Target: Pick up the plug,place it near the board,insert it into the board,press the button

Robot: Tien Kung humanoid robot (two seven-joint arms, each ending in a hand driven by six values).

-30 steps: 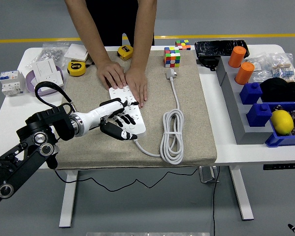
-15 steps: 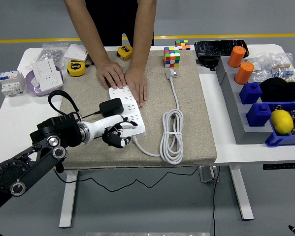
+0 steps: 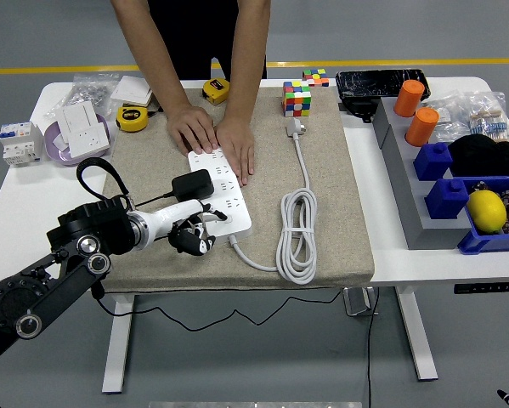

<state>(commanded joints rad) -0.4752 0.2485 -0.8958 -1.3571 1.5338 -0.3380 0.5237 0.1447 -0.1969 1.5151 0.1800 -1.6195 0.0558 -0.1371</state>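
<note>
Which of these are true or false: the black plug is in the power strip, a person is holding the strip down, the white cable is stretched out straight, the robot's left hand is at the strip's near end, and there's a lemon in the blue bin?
1. The black plug sits in the power strip. True.
2. A person's hands press the strip's far end. True.
3. The white cable lies straight. False: it is coiled in loops.
4. The left hand is at the strip's near end. True.
5. The blue bin holds a lemon. True.
6. The Rubik's cube rests on the strip. False: it stands apart, farther back.
</note>
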